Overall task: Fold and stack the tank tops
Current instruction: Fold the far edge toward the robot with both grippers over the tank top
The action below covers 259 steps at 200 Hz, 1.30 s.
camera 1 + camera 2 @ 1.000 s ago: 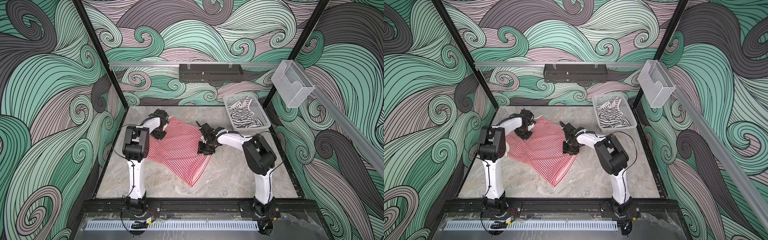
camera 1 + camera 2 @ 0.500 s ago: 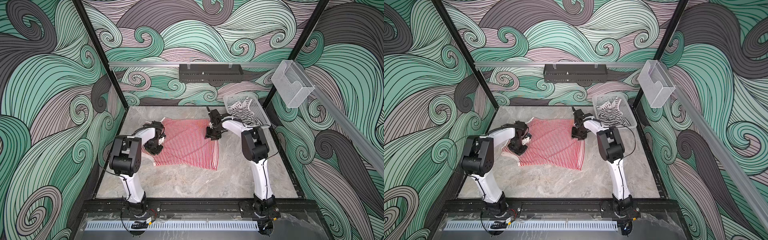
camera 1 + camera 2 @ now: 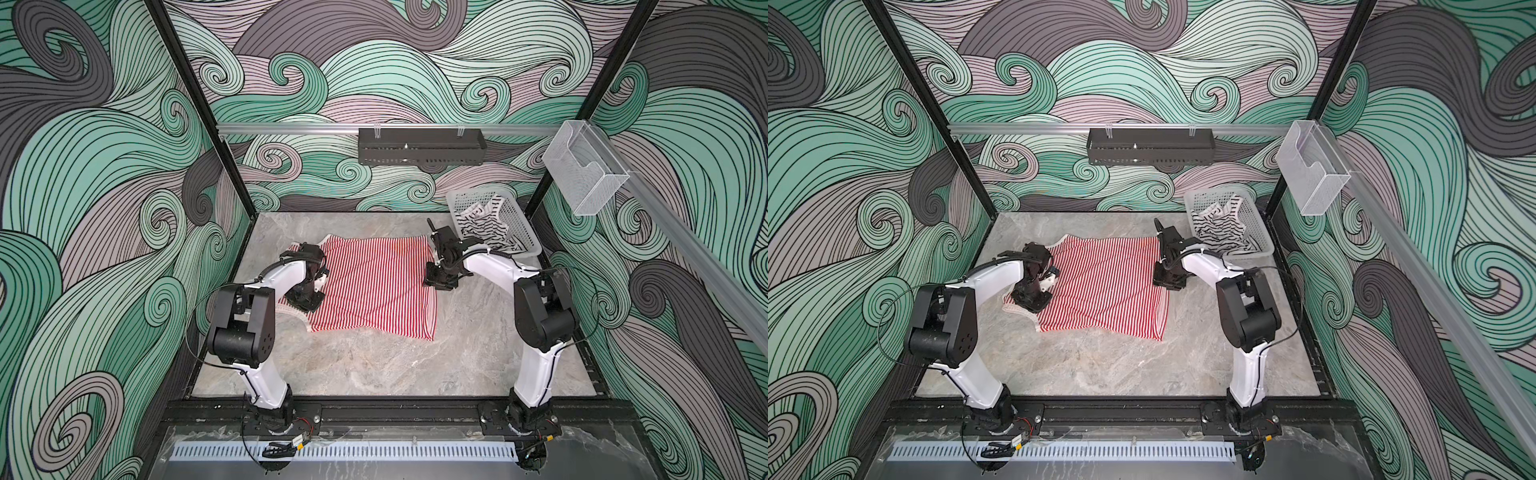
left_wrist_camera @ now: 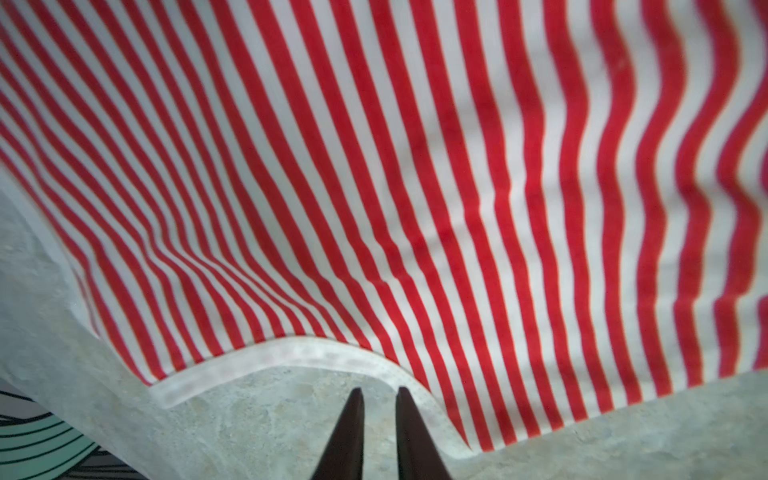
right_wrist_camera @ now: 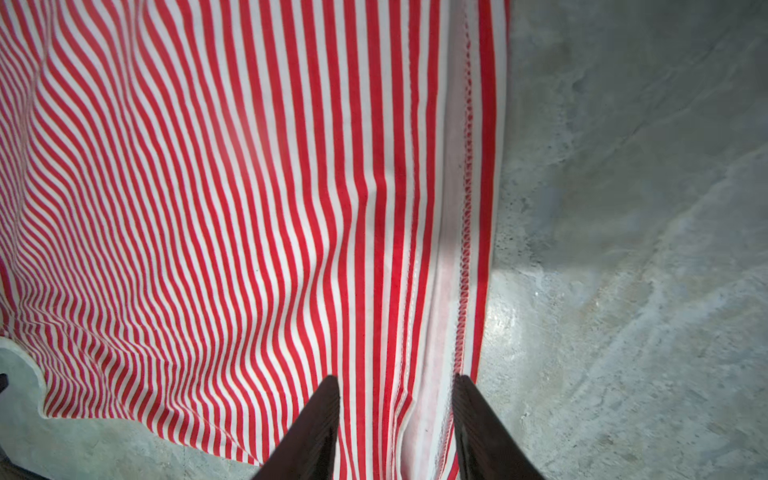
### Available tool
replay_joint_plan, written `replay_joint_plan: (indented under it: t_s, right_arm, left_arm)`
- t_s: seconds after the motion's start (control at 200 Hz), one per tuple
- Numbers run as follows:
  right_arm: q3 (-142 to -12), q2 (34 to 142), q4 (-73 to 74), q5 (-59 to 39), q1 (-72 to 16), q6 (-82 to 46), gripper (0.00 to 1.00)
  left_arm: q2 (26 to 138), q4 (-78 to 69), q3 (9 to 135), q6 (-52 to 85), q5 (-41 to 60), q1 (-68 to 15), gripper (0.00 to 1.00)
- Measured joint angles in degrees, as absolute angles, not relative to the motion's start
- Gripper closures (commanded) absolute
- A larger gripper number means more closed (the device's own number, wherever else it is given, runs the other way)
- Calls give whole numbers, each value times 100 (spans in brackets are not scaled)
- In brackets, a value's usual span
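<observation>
While the red striped tank top (image 3: 374,286) is lying unfolded on the table (image 3: 374,365), the black striped one (image 3: 490,232) is waiting in the basket (image 3: 461,199), the left gripper (image 4: 378,399) hovering nearly closed and empty, the right gripper (image 5: 395,386) straddling the hem half open.

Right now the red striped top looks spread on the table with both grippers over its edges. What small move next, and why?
Probably lift both grippers clear. The red striped tank top lies nearly flat on the table. The right gripper stands open astride the hem, and the left gripper shows a narrow gap over bare table beside the white trim, gripping nothing. Then regrasp for the first fold.
</observation>
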<state>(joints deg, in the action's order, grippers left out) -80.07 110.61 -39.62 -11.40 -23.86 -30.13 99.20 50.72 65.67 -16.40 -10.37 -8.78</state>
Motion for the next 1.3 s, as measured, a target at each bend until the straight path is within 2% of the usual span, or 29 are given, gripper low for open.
replay_joint_plan:
  t_s: [0.26, 0.756, 0.981, 1.131, 1.296]
  right_arm:
    - [-7795, 11205, -3503, -1455, -2375, -3197, 62]
    - [-7756, 11448, -3240, -1590, -2132, -3216, 64]
    - [-7642, 11507, -3055, -1787, -2130, -3221, 77]
    - [-7599, 11515, -3017, -1835, -2126, -3203, 91]
    - [-7533, 11496, -3039, -1804, -2086, -3181, 94]
  left_arm:
    - [10326, 4488, 6956, -1651, -1310, -864, 81]
    - [10715, 4158, 6766, -1737, -1500, -639, 81]
    - [10698, 4104, 6722, -1743, -1518, -613, 81]
    - [10672, 4064, 6683, -1743, -1518, -611, 81]
    - [10672, 4060, 6681, -1743, -1535, -602, 81]
